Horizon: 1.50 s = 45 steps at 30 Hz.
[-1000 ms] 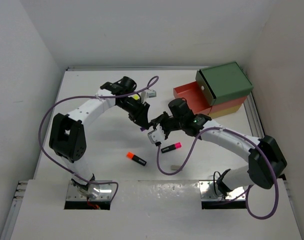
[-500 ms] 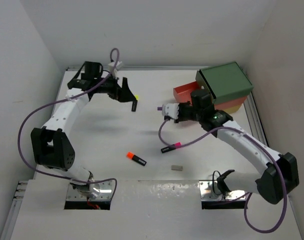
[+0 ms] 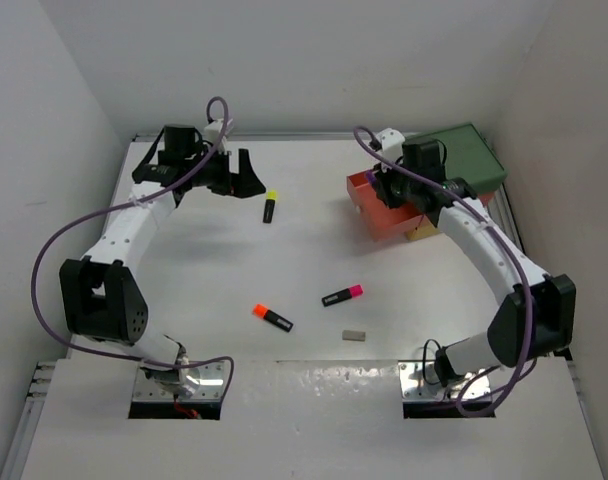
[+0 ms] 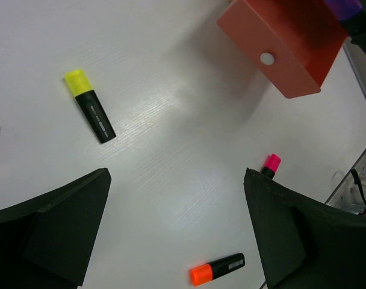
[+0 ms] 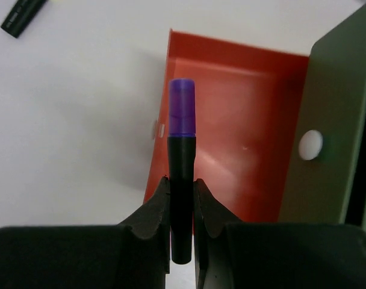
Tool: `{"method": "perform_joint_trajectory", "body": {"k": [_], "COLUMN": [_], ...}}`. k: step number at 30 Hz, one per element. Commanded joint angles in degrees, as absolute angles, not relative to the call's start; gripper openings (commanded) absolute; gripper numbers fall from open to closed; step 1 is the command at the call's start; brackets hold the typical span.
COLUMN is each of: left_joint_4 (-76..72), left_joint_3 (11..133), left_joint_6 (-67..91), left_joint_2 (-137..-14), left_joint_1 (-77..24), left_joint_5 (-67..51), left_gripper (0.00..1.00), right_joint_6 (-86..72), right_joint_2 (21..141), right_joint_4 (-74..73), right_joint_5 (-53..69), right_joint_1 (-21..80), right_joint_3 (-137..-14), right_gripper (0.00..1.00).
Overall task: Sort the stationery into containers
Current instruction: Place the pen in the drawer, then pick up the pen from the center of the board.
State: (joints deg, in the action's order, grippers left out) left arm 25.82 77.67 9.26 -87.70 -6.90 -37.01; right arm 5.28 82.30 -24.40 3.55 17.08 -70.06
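- Left gripper (image 4: 176, 174): jaws wide, empty, above far-left table.
- Yellow-capped highlighter (image 4: 89, 106): loose on table, just right of left gripper.
- Orange-capped highlighter (image 3: 272, 317), pink-capped highlighter (image 3: 342, 295), eraser (image 3: 355, 336): loose mid-table, near side.
- Right gripper (image 5: 182, 183): narrow, clamping purple-capped highlighter (image 5: 182, 114) over inside of open coral drawer (image 5: 231, 156).
- Risk: barrel near front lip. Release here could strike front wall and tip highlighter onto table.

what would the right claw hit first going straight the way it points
The right claw would probably meet the open red drawer, near its front wall, purple highlighter tip first; depth unclear.
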Motion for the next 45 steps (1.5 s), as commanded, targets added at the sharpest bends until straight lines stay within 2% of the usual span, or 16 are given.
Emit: {"method": "perform_joint_trajectory", "body": {"k": [1,6,10,14,16,19,22,28,30,33,36,37,38,42,45], "left_joint_4": [27.15,27.07,27.86,29.09,27.69,26.89,26.46,24.26,24.43,25.31,26.46,27.24,27.42,28.56,28.39], "left_joint_3": [80.94,80.86,81.12,80.95,80.16,80.77,83.05,85.86,88.49,92.1,96.84,98.94,99.75,102.74,104.41], "left_joint_6": [8.35,8.17,5.9,4.31,5.27,5.89,5.89,6.24,6.5,6.94,7.47,7.73,8.52,11.07,11.69], "left_joint_2": [-89.82,-91.76,-92.81,-95.53,-96.59,-99.4,-103.69,-109.24,-112.39,-117.23,-120.93,-121.89,-123.47,-126.03,-127.18], "left_joint_1": [-8.17,-8.44,-9.14,-10.54,-11.42,-12.65,-14.49,-18.45,-20.56,-21.88,-22.67,-22.76,-22.68,-22.5,-22.32], "left_joint_5": [-34.28,-33.93,-31.56,-27.78,-24.18,-20.31,-17.06,-13.37,-9.6,-5.38,-0.54,-3.49,1.44,5.0,6.07], "left_gripper": [1.0,1.0,1.0,0.99,0.94,0.83,0.78,0.72,0.67,0.63,0.63,0.63,0.62,0.53,0.51], "right_joint_6": [-3.77,-5.54,-5.36,-5.19,-5.01,-4.66,-4.66,-6.94,-8.26,-8.88,-8.88,-8.35,-7.91,-5.54,-4.84], "right_joint_2": [85.16,91.22,94.39,97.73,97.82,97.74,96.51,91.16,88.17,85.01,82.98,81.92,81.39,78.93,78.66], "right_joint_4": [-25.49,-21.54,-19.69,-20.56,-20.74,-21.62,-23.46,-27.33,-28.03,-28.56,-29.18,-29.27,-29.09,-27.25,-27.86], "right_joint_5": [0.18,-6.14,-6.24,-6.15,-6.24,-6.33,-5.89,2.69,6.74,8.08,9.31,9.49,9.84,9.76,9.75], "right_joint_1": [16.88,16.61,16.35,16.26,16.17,16.35,16.26,16.35,16.44,16.7,16.7,16.7,16.7,16.79,16.7], "right_joint_3": [-71.8,-72.77,-74.0,-76.02,-76.73,-77.78,-79.36,-82.44,-82.71,-82.35,-80.95,-80.08,-79.46,-76.21,-75.85], "right_gripper": [0.0,0.0,0.0,0.18,0.27,0.36,0.43,0.44,0.44,0.45,0.45,0.45,0.45,0.45,0.45]}}
